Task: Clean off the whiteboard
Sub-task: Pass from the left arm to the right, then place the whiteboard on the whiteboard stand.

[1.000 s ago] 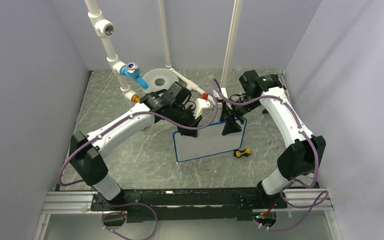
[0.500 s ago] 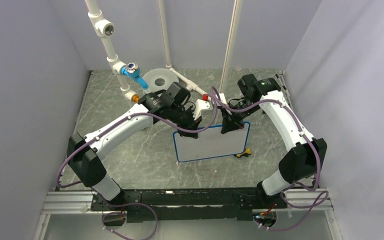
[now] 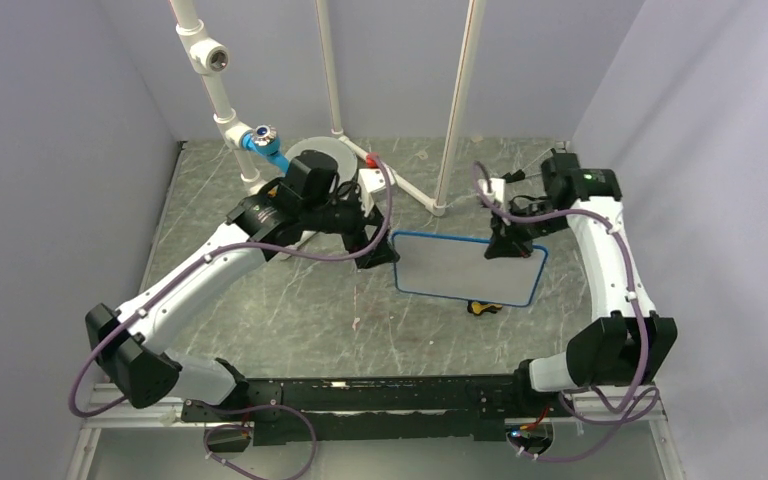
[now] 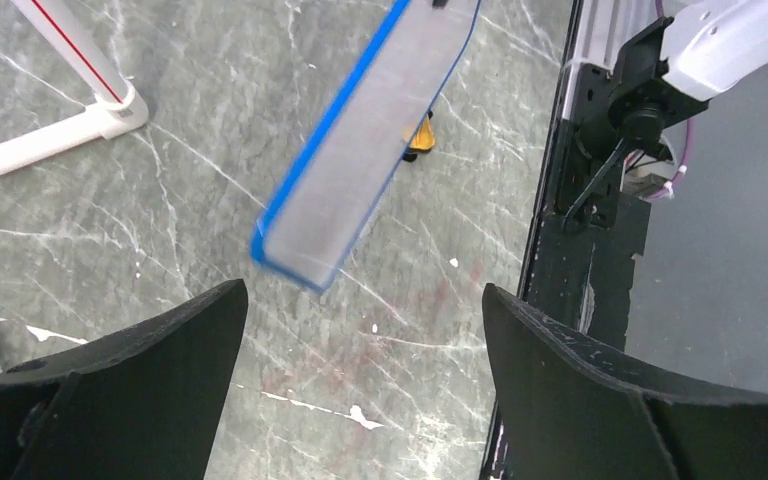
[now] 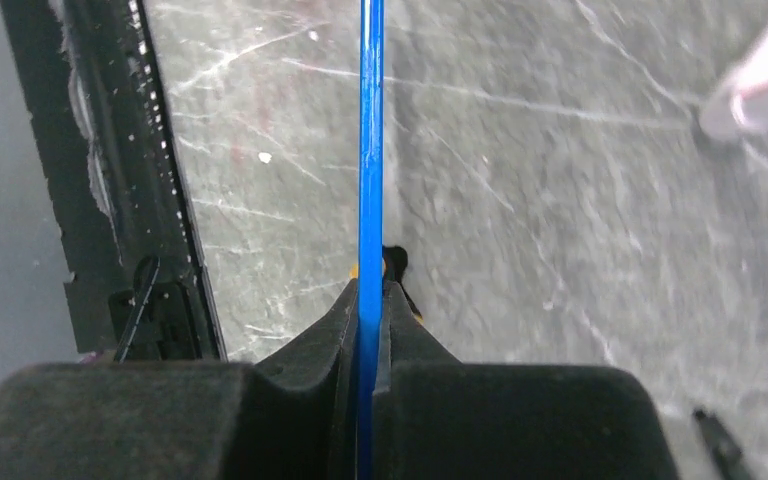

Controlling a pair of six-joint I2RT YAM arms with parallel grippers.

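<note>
Held up over the table (image 3: 290,300), right of the middle, the whiteboard (image 3: 468,268) looks wiped blank, so the job seems almost done; the right claw (image 3: 501,248) pinches its far edge, and the left claw (image 3: 378,258) gapes apart just beside it.

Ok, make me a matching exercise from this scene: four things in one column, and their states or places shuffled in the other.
Things:
1. blue-rimmed rectangular whiteboard
2. left pincer
3. right pincer
4. small yellow-and-black object

States or places:
A. open, holding nothing
B. shut on a blue rim
C. lying on the grey marbled table, at the board's near edge
D. blank face, gripped at its far edge

Pairs: 1-D, 2-A, 3-B, 4-C
</note>
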